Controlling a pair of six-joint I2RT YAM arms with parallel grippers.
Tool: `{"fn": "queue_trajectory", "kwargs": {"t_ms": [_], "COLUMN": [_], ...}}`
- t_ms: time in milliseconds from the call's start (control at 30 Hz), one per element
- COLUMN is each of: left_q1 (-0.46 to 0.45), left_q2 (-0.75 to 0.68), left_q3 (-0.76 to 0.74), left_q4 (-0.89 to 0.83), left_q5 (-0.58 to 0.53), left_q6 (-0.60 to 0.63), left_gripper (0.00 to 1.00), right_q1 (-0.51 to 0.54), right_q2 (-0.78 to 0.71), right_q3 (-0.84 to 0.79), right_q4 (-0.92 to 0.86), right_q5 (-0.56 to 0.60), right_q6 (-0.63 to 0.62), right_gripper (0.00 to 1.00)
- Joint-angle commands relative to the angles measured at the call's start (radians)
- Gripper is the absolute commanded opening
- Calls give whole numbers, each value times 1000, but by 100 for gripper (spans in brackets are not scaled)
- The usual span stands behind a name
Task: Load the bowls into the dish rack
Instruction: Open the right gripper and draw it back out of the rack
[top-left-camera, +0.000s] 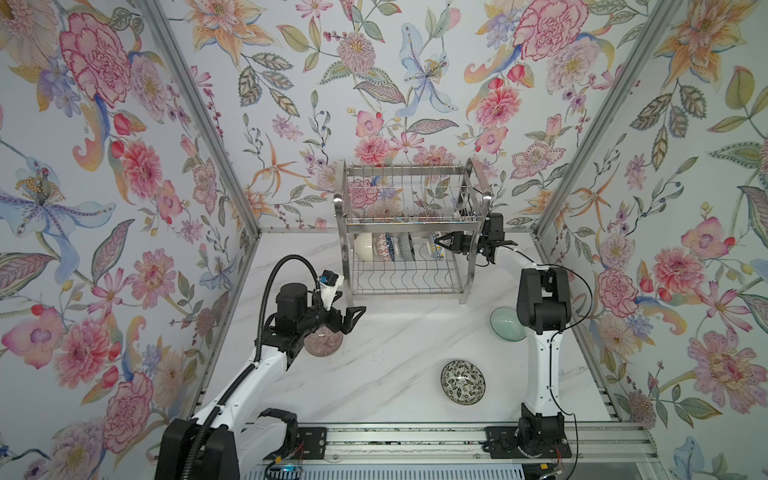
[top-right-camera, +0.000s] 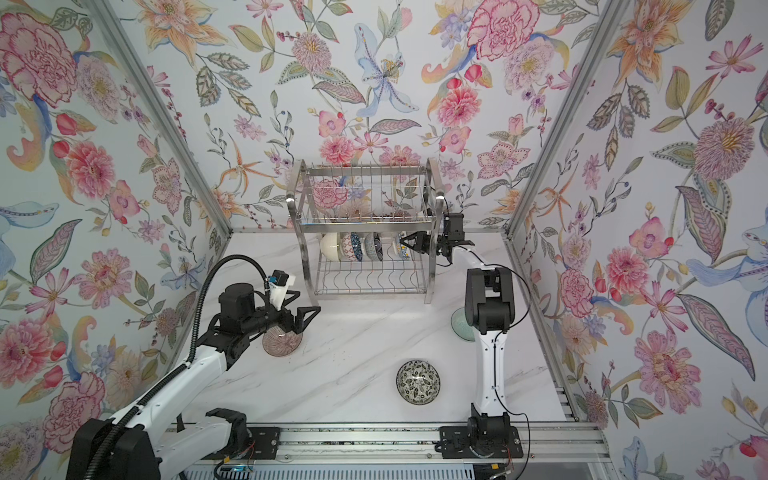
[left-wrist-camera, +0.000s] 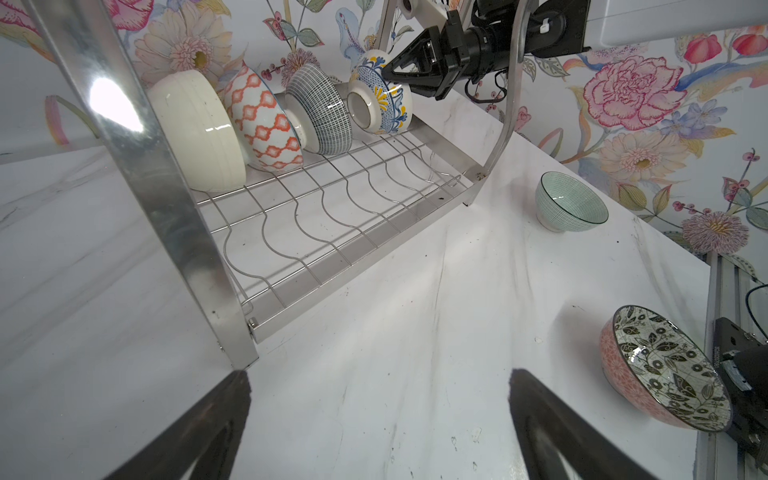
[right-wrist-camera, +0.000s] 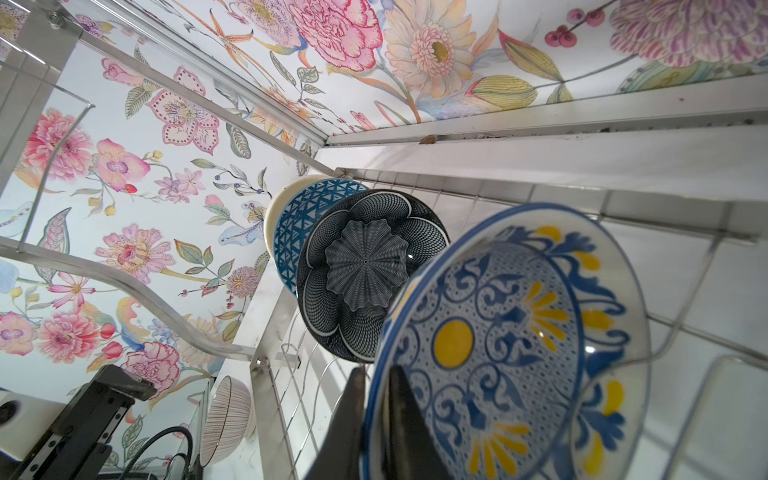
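The dish rack (top-left-camera: 405, 168) (top-right-camera: 365, 168) stands at the back. Its lower shelf holds a cream bowl (left-wrist-camera: 199, 129), a blue lattice bowl (right-wrist-camera: 299, 216), a dark navy flower bowl (right-wrist-camera: 365, 266) and a blue-white yellow-centred bowl (right-wrist-camera: 498, 332), all on edge. My right gripper (top-left-camera: 438, 245) (right-wrist-camera: 378, 374) reaches in through the rack's right side, shut on that last bowl's rim. My left gripper (top-left-camera: 353, 318) (left-wrist-camera: 378, 380) hangs open and empty well above the mauve ribbed bowl (top-left-camera: 324, 343) (top-right-camera: 282, 343). On the table lie the pale green bowl (top-left-camera: 505, 324) (left-wrist-camera: 569, 203) and the black-white leafy bowl (top-left-camera: 462, 381) (left-wrist-camera: 665, 370).
The rack's upper tier (top-left-camera: 407, 199) holds nothing. Wavy wires at the lower shelf's front (left-wrist-camera: 316, 216) are bare. The rack's left side frame (left-wrist-camera: 137, 137) stands close to my left gripper. Floral walls close the table in on three sides, and a metal rail (top-left-camera: 415, 436) runs along the front.
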Motion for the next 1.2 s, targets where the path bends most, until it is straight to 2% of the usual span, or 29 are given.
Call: {"fn": "queue_trajectory", "kwargs": {"t_ms": [0,400,533,867,1167], "left_q1": [-7,-6,-7,-7,-12], "left_q2": [4,-17,-31,-73,-113], "left_q3": [10,9,8,1,-4], "left_q4": [-10,-14,-17,-20,-27], "left_q5": [-5,-21,-35,-81,-138], "left_q6": [19,23,24,26,21], "left_gripper": [99,99,99,99,99], "right_q1": [1,-6,-17,-33,-67], "right_q2": [26,3,-22,-99,-205], "right_q3": [30,11,-42,-163,-334], "right_q4": [-47,-3,92,188,367], "right_q5": [32,56,59,98,139], "right_q6": [-29,18,87,130,223], "right_gripper": [17,34,38,44,52]}}
